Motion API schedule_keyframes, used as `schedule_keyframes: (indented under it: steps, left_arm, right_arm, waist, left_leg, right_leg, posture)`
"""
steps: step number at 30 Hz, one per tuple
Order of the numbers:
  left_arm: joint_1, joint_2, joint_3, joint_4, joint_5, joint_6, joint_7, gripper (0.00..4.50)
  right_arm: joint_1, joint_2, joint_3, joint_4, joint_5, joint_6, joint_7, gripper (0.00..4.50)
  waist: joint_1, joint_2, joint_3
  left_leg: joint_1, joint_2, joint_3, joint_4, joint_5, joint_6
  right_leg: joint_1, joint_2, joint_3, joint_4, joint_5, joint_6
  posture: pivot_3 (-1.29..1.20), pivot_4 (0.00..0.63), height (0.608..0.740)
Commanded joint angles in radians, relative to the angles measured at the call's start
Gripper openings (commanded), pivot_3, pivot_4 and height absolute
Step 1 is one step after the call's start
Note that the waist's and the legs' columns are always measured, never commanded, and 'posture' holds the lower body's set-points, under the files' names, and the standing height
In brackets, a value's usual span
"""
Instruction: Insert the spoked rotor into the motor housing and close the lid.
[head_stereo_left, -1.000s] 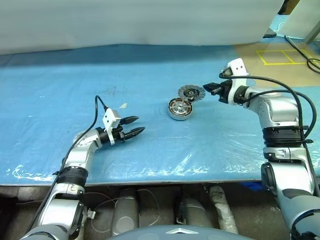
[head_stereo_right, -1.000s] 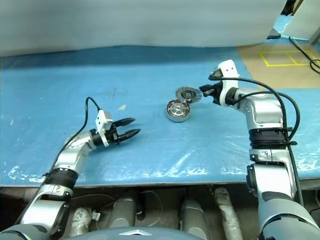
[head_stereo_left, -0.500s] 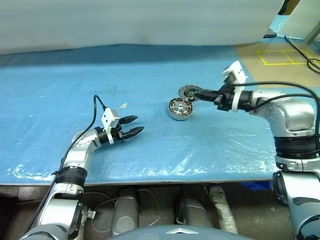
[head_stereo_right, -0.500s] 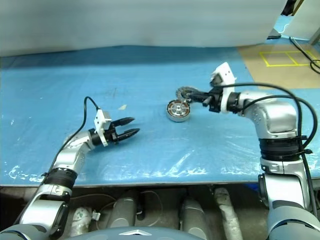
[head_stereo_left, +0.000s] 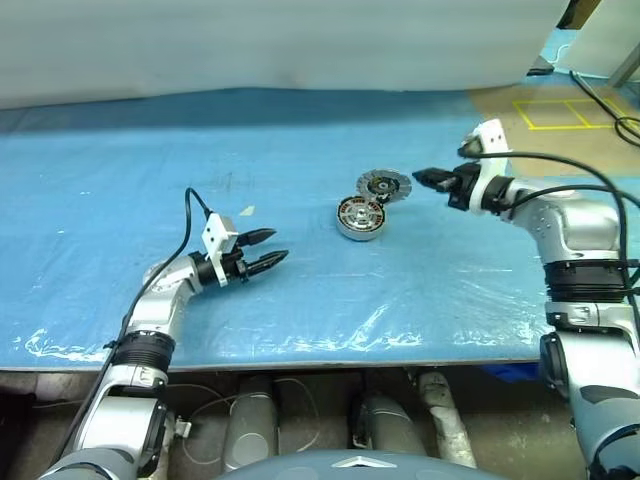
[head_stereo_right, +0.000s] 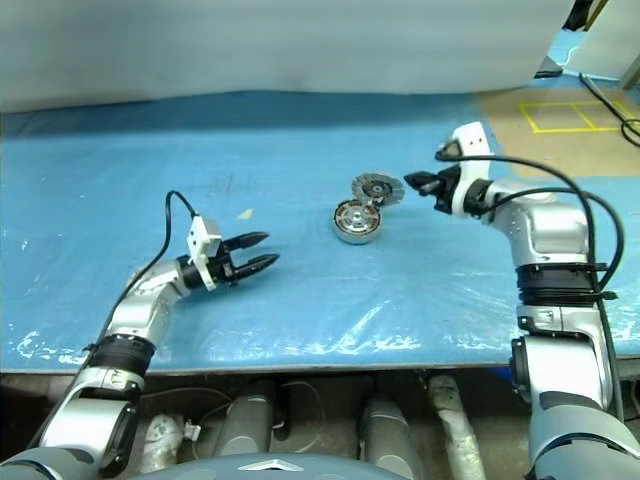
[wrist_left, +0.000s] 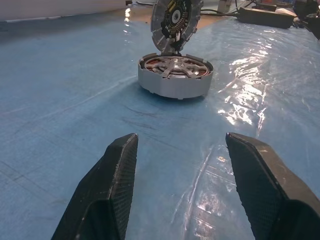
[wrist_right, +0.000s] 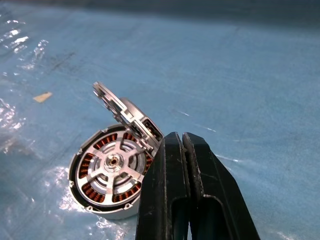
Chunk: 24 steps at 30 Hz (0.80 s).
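With the small dark grey spoked rotor (wrist_right: 114, 162) already seated in the round silver copper-wound motor housing (head_stereo_left: 360, 217) mid-worktop, the ribbed grey lid (head_stereo_left: 383, 184) leans tilted on its rim; next, the closed right gripper (head_stereo_left: 424, 176) should tip it flat, while the open left gripper (head_stereo_left: 270, 250) idles empty.

A blue plastic sheet (head_stereo_left: 300, 160) covers the table, wrinkled and glossy along its near edge. A small tan scrap (head_stereo_left: 247, 211) lies on it, left of centre. Beyond the sheet's far right corner is bare brown table top with a square of yellow tape (head_stereo_left: 562, 113) and black cables (head_stereo_left: 600, 95).
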<state>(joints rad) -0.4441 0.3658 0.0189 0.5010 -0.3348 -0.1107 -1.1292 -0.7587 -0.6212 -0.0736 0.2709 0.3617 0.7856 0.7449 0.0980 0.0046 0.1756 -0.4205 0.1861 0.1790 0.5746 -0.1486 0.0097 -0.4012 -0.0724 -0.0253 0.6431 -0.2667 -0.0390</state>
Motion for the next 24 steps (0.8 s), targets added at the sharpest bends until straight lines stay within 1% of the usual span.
schedule_keyframes:
  steps: [1,5,11,16,24]
  left_arm:
    - [-0.012,0.004,0.020,-0.025,-0.017,-0.008,-0.001,3.00]
    - [-0.006,0.005,0.020,-0.030,-0.016,-0.008,0.001,3.00]
    - [-0.004,0.005,0.020,-0.026,-0.013,-0.010,0.002,3.00]
    - [-0.008,0.001,0.018,-0.023,-0.011,-0.012,0.002,3.00]
    - [-0.018,-0.001,0.018,-0.009,-0.009,-0.015,0.000,3.00]
  right_arm:
    - [-0.021,0.001,-0.022,-0.003,-0.004,-0.040,-0.008,0.04]
    - [-0.017,-0.013,-0.011,-0.005,-0.002,-0.026,0.015,0.04]
    - [0.026,-0.057,0.037,-0.069,0.003,0.001,0.104,0.04]
    - [0.040,-0.054,0.050,-0.107,0.005,0.015,0.116,0.04]
    - [0.073,-0.047,0.066,-0.227,0.037,0.074,0.145,0.04]
  waist:
    - [0.000,0.000,0.000]
    - [0.000,0.000,0.000]
    - [0.001,0.000,0.000]
    - [-0.002,0.000,0.000]
    - [-0.001,0.000,0.000]
  left_leg:
    - [0.000,0.000,0.000,0.000,0.000,0.000]
    - [0.000,0.000,0.000,0.000,0.000,0.000]
    - [0.000,0.000,0.000,0.000,0.000,0.000]
    - [0.000,0.000,0.000,0.000,0.000,0.000]
    - [0.001,0.000,0.000,-0.001,0.000,0.000]
  right_leg:
    - [0.000,0.000,0.000,0.000,0.000,0.000]
    - [0.000,0.000,0.000,0.000,0.000,0.000]
    - [0.000,0.000,0.000,0.000,0.000,0.000]
    - [0.000,0.000,0.000,0.000,0.000,0.000]
    - [0.000,0.000,0.000,0.000,0.000,0.000]
  posture:
    - [0.00,0.150,0.740]
    - [0.00,0.150,0.740]
    - [0.00,0.150,0.740]
    - [0.00,0.150,0.740]
    - [0.00,0.150,0.740]
